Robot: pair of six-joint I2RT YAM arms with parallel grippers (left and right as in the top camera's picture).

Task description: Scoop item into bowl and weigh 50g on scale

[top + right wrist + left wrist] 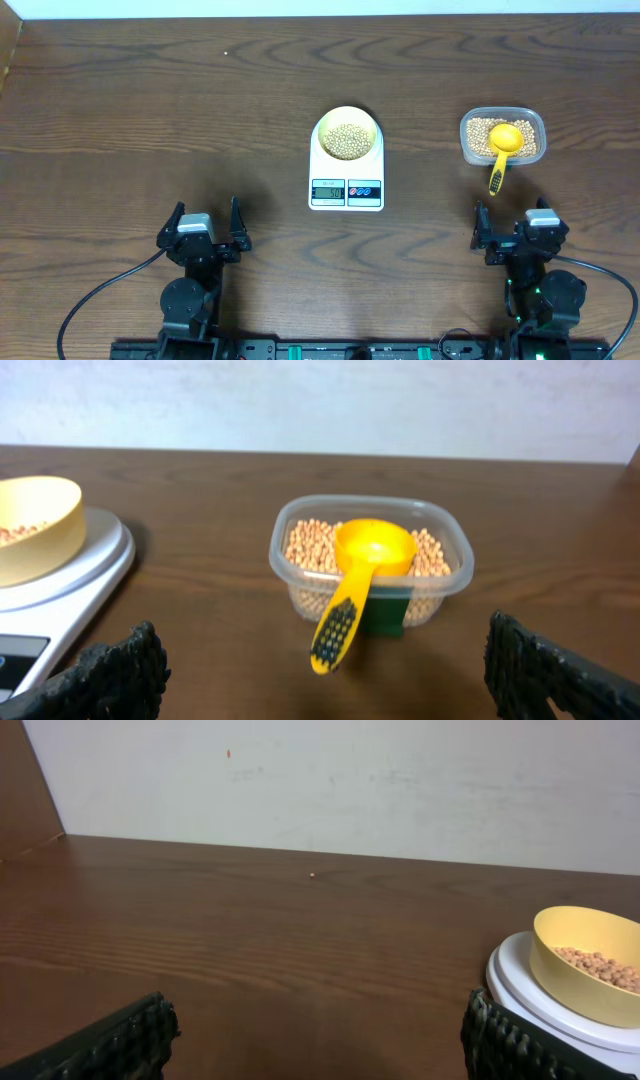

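Overhead, beans (347, 140): heaped in the pale yellow bowl (346, 112); more fill the clear tub (467, 128)
Bowl position: on the far end of the scale (316, 172); display faces the arms, digits too small to read
Scoop (503, 150): head on the tub's beans, handle over its near rim
Left gripper (206, 210): jaws wide, holding nothing, well apart from scale
Right gripper (512, 210): jaws wide, holding nothing, near scoop handle, not touching

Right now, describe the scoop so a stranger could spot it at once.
Right of the scale sits a clear tub of beans. The scoop lies in it, handle over the near rim: the only bright yellow, long-handled thing.
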